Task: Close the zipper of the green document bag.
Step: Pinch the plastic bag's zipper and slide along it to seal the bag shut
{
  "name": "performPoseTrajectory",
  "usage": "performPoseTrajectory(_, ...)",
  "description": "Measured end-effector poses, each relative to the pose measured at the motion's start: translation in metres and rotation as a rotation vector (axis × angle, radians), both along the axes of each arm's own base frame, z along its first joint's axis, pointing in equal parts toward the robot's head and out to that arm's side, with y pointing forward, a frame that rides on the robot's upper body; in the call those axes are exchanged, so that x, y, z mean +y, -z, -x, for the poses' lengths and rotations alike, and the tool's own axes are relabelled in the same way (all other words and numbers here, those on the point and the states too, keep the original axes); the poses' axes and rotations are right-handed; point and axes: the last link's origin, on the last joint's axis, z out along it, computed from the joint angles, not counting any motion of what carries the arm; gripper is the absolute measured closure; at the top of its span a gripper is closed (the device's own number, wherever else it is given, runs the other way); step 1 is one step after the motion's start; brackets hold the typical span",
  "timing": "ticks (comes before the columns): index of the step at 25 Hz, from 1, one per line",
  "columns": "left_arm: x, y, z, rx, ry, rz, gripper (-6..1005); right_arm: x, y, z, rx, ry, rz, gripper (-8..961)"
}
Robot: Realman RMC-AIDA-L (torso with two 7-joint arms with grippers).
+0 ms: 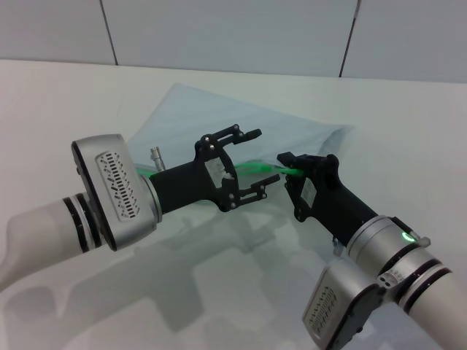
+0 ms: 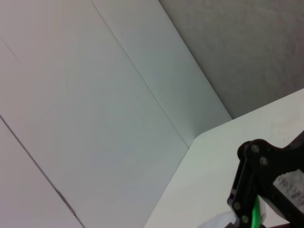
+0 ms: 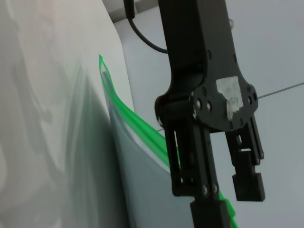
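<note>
The green document bag (image 1: 219, 117) lies flat on the white table, pale blue-grey and translucent, with its near edge lifted. The bright green zipper (image 1: 259, 168) runs along that edge and shows in the right wrist view as a curved green strip (image 3: 137, 128) over the bag (image 3: 137, 185). My right gripper (image 1: 287, 169) is shut on the strip's right end; the left wrist view shows it (image 2: 259, 199) with green between its fingers. My left gripper (image 1: 261, 158) hovers open just left of it, its fingers (image 3: 190, 166) spread above and below the strip. The slider is hidden.
The white table (image 1: 408, 131) stretches to a grey panelled wall (image 1: 233, 29) at the back. Both forearms reach in over the table from the left and the front right. The bag's far half lies flat behind the grippers.
</note>
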Motion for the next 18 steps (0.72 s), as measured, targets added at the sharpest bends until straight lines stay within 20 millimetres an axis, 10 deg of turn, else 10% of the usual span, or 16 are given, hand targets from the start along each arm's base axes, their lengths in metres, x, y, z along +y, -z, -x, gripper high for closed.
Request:
performPoseTrajectory(10, -0.0056, 0.0044, 0.0014, 0.034, 0.039, -0.012, 400, -0.0007, 0.0006, -0.0002, -0.004, 0.000, 0.002, 905)
performPoseTrajectory(18, -0.0069, 0.0055, 0.0016, 0.050, 0.057, -0.019, 691, -0.0017, 0.0014, -0.0002, -0.015, -0.014, 0.007, 904)
